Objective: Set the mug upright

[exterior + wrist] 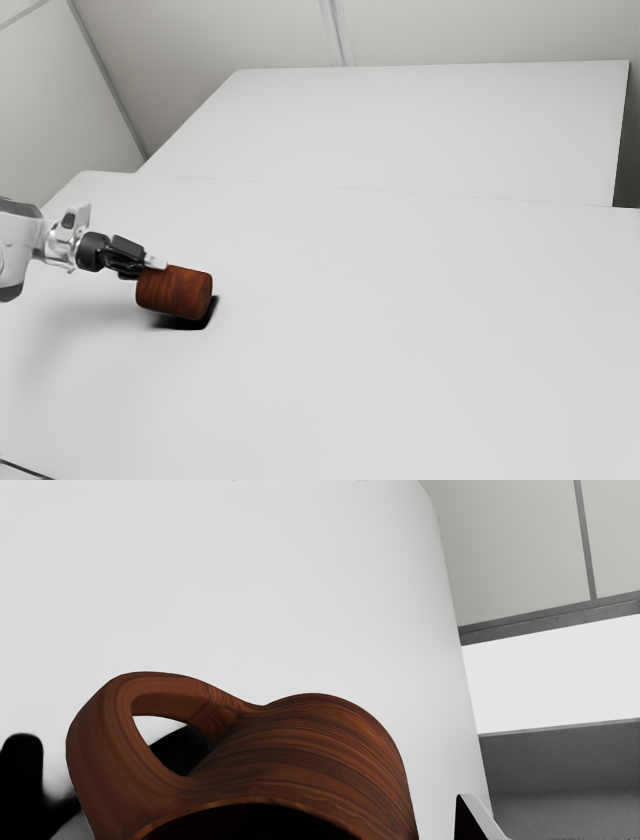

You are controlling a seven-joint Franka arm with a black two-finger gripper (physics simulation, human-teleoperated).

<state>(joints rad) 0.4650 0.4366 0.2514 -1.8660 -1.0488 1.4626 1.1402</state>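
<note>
The brown wood-grain mug [175, 292] lies on its side in the exterior view, its closed end toward that view's right. At its upper left edge is the gripper [153, 263], reaching in from the exterior view's left. In the wrist view the mug [310, 750] has its dark mouth toward the hand, and its looped handle sticks out to one side. The gripper [277, 827] stands open there around the mug's near end, with a visible gap between one fingertip [477, 820] and the mug wall. The other fingertip is mostly hidden beside the handle.
The mug rests over a white table [400, 330], with a dark shadow beneath it. Another white surface [400, 130] adjoins the table's far side, with pale walls [220, 30] behind. A dark cable [25, 469] crosses the exterior view's lower left corner.
</note>
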